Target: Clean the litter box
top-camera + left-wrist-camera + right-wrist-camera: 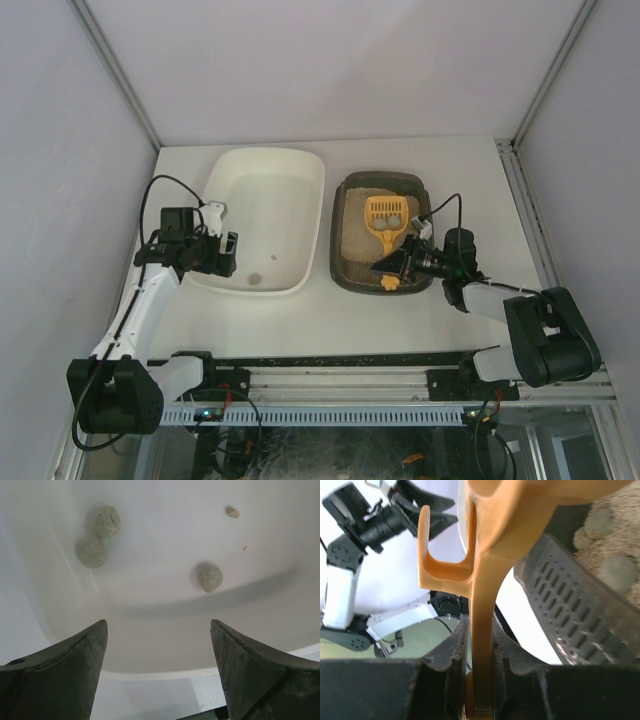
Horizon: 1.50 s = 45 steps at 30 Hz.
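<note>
- The litter box (340, 240) is sitting on the right half of the table (400, 310), in front of the right arm and just beside the tub (265, 152).
- It is holding pale litter (358, 235), and the right wrist view is showing a few grey lumps lying in that sand.
- The orange scoop (385, 212) is lying over the middle of the box, head toward the far rim and handle toward the near one.
- Two grey clumps (393, 220) are looking loaded on the scoop head. I cannot tell whether the head is lifted or resting on the litter.
- The right gripper (392, 268) is at the box's near rim. In its own view its fingers (455, 655) are pressing hard on both sides of the scoop handle.
- My read is that this is the carry step of a scooping round, with the load on and the dump not yet made.
- The next move is calling for a level lift clear of the rim, a swing left across the gap between the containers, then a tip over the tub.
- Any tilt on the way is risking clumps rolling off onto the table.
- The tub is holding three grey balls (210, 577) and a small crumb (232, 512) on its white floor.
- The left gripper (159, 630) is hovering over the tub's near left rim, fingers spread wide and holding nothing.
</note>
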{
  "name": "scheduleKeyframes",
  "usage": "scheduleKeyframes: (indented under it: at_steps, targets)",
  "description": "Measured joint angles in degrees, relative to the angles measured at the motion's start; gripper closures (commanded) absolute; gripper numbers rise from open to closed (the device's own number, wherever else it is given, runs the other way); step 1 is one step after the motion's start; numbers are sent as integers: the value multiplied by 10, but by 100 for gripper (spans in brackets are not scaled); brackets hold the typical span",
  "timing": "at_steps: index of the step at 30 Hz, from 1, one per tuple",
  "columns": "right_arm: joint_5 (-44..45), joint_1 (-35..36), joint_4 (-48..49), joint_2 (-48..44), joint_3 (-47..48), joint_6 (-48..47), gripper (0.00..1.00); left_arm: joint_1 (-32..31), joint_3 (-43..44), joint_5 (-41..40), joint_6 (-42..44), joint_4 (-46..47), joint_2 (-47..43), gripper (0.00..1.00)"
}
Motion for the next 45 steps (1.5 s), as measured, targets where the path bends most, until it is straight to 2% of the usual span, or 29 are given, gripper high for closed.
scheduleKeyframes:
  at_steps: [3, 7, 11, 15, 19, 23, 27, 32, 36, 45]
  targets:
    - [2, -20, 8, 2, -14, 8, 100, 0, 0, 0, 0, 0, 0, 13]
    - [7, -1, -29, -16, -13, -1, 100, 0, 0, -2, 0, 0, 0, 14]
    - [16, 14, -116, -59, 19, -30, 100, 0, 0, -31, -2, 1, 4, 17]
    - [30, 26, -204, -79, 89, -69, 100, 7, 1, -83, 0, 6, -4, 12]
    - [34, 36, -313, -59, 188, -107, 100, 63, 24, -90, 10, -4, -42, 0]
    - [52, 72, -398, -16, 275, -156, 100, 150, 117, -73, 10, -27, -50, 0]
    - [82, 142, -463, 33, 319, -204, 100, 202, 170, -41, 9, -42, -50, 0]
    - [172, 231, -589, 107, 402, -277, 100, 238, 172, 38, 11, -93, -27, 0]
    - [235, 273, -647, 146, 459, -316, 100, 245, 173, 86, 14, -128, 2, 0]
    - [428, 357, -783, 227, 574, -372, 100, 252, 170, 92, 11, -120, -9, 0]
